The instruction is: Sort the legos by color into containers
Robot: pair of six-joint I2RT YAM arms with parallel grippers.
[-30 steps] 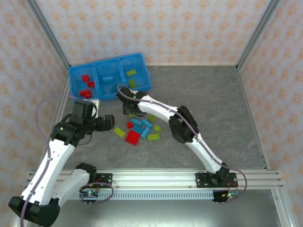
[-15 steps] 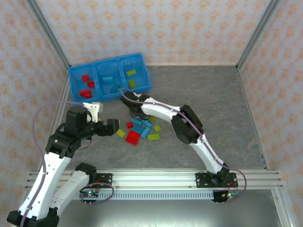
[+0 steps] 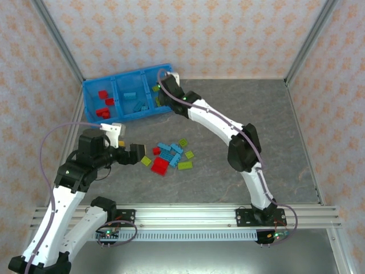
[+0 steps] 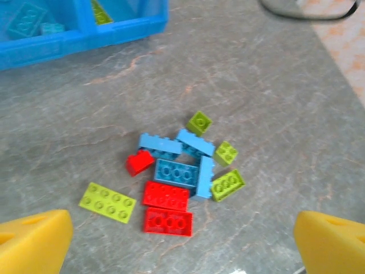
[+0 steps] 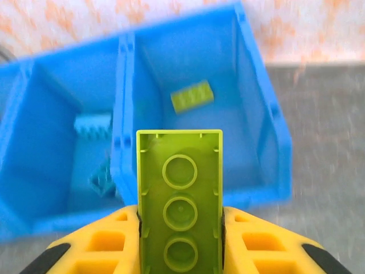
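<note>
Your right gripper (image 5: 179, 228) was clamped on one yellow-green brick (image 5: 179, 171), gripped by its long sides, with the hollow underside and its three round tubes facing the wrist camera. In the top view that arm reached across to the blue tray (image 3: 91, 91), with the gripper above its right compartment.

The tray had three compartments. In the right one two yellow-green pieces (image 5: 192, 96) lay on the floor. The held brick hid the near part from the wrist camera. The middle one held three light blue pieces (image 5: 92, 124). The left one held red pieces (image 3: 103, 95), four as far as I could tell from above.

Your left gripper (image 3: 137, 153) was released, its two yellow fingertips (image 4: 34, 242) wide apart with nothing between them. It stood just left of the loose legos (image 4: 177, 173) on the table (image 4: 274, 74).

That pile counted eleven: four yellow-green, four light blue and three red. An eight-stud yellow-green brick (image 4: 108, 201) lay at the pile's left edge, just beside two red bricks (image 4: 165, 196) lying side by side. The third red one (image 4: 140, 162) touched a light blue brick (image 4: 161, 146). The four blue ones were bunched in the middle, touching one another. The other three yellow-green pieces sat along the far and right sides.
</note>
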